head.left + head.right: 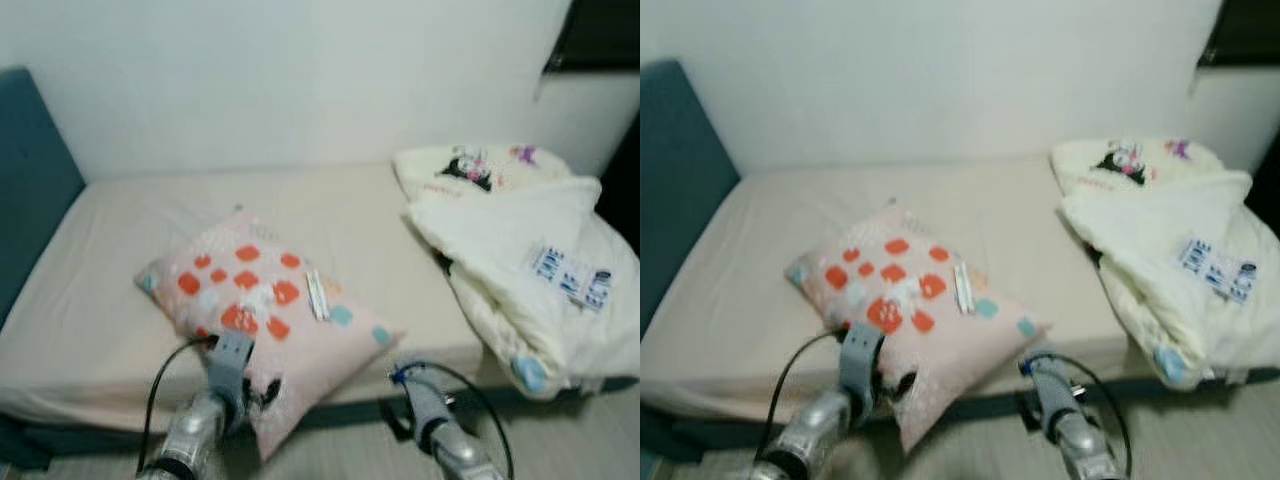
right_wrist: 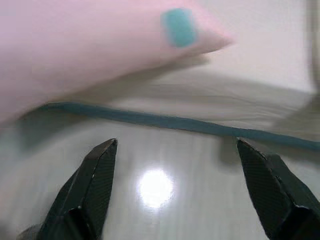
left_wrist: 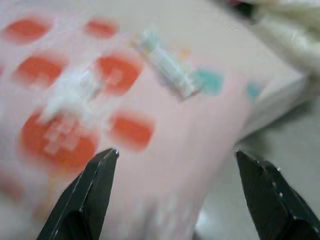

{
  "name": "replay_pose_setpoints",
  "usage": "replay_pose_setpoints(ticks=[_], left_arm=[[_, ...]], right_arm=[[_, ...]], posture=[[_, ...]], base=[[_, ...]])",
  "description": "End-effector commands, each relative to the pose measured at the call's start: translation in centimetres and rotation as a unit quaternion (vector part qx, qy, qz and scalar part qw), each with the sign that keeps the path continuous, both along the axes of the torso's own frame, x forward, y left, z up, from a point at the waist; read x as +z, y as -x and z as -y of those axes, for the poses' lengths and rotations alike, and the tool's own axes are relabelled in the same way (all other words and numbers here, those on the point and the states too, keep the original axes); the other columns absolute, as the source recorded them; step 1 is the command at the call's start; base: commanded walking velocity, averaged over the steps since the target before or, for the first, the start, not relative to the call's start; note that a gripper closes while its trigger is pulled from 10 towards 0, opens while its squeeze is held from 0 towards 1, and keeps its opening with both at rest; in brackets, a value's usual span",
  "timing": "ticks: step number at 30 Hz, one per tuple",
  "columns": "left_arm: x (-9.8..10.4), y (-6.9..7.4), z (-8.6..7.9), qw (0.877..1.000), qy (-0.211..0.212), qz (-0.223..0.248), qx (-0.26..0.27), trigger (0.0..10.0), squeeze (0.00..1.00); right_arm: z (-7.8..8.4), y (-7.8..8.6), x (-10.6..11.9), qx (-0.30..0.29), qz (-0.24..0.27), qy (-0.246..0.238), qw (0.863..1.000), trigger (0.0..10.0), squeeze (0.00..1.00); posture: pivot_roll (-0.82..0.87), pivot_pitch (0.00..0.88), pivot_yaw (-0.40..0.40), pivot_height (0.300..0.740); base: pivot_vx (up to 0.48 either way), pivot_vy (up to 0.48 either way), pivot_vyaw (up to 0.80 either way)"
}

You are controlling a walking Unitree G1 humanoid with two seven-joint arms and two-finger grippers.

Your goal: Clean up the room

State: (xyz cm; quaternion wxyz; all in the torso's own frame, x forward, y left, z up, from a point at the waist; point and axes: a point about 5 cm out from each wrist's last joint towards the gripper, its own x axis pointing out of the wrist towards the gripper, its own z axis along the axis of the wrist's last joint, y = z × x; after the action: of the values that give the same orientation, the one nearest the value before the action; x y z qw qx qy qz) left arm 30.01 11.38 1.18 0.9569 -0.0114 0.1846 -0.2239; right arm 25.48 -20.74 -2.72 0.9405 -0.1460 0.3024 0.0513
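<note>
Soft even indoor light, all views motion-blurred, a bright glare spot on the floor (image 2: pixel 155 188)

Your left gripper (image 3: pixel 175 165) is raised forward with its two black fingers spread wide apart — nothing between them. Your right gripper (image 2: pixel 175 165) reaches ahead too, lower and off to the right, fingers parted just as wide. Both silver forearms angle up from below — cables looping beside each wrist.
</note>
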Motion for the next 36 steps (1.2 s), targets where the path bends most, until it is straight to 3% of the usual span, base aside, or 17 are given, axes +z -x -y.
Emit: replay_pose_setpoints(ticks=[1,3,9,12,19,20,28,33,36], left_arm=[[0.1,-0.1,-0.5,1.0,0.004,0.003,0.008,10.0,0.0],[1.4,-1.1,-0.5,0.999,0.028,0.028,0.018,10.0,0.0],[1.4,-1.2,-0.2,0.999,0.049,0.018,0.015,10.0,0.0],[1.2,-0.7,0.8,0.997,0.076,0.007,-0.021,10.0,0.0],[0.3,0.2,2.1,0.996,0.056,-0.011,-0.063,10.0,0.0],[-0.4,0.7,2.5,0.997,0.037,-0.032,-0.062,10.0,0.0],[-1.7,1.6,2.6,0.997,0.02,-0.073,-0.034,10.0,0.0],[-0.6,0.5,3.0,0.995,0.075,-0.058,0.025,10.0,0.0],[-0.2,0.1,3.3,0.993,0.097,-0.054,0.031,10.0,0.0]], right_arm=[[-0.6,-0.5,0.3,0.001,0.009,-0.008,1.0,10.0,0.0],[-0.5,-0.5,0.4,-0.001,0.016,-0.007,1.0,10.0,0.0],[-0.5,-0.6,0.6,-0.003,0.022,-0.007,1.0,10.0,0.0],[-0.1,-0.7,0.7,-0.016,0.029,-0.008,0.999,10.0,0.0],[0.3,-1.1,1.2,-0.023,0.039,-0.006,0.999,10.0,0.0],[0.2,-1.2,1.3,-0.021,0.041,-0.005,0.999,10.0,0.0],[0.0,-1.3,1.4,-0.018,0.043,-0.004,0.999,10.0,0.0],[-0.1,-1.4,1.6,-0.013,0.051,-0.004,0.999,10.0,0.0],[-0.1,-1.5,1.7,-0.013,0.056,-0.005,0.998,10.0,0.0]], posture=[[-0.21,0.0,0.028,0.74],[-0.21,0.0,0.029,0.74],[-0.21,0.0,0.033,0.74],[-0.21,0.0,0.032,0.74],[-0.2,0.0,0.029,0.74],[-0.2,0.0,0.027,0.74],[-0.2,0.0,0.026,0.74],[-0.21,0.0,0.021,0.74],[-0.21,0.0,0.019,0.74]], base=[[0.472,0.0,0.0],[0.465,0.0,0.0],[0.366,0.0,0.0],[0.0,0.0,0.0],[0.0,0.0,0.0],[0.0,-0.48,0.0],[0.0,-0.293,0.0],[0.0,0.0,0.0],[0.0,0.0,0.0]])
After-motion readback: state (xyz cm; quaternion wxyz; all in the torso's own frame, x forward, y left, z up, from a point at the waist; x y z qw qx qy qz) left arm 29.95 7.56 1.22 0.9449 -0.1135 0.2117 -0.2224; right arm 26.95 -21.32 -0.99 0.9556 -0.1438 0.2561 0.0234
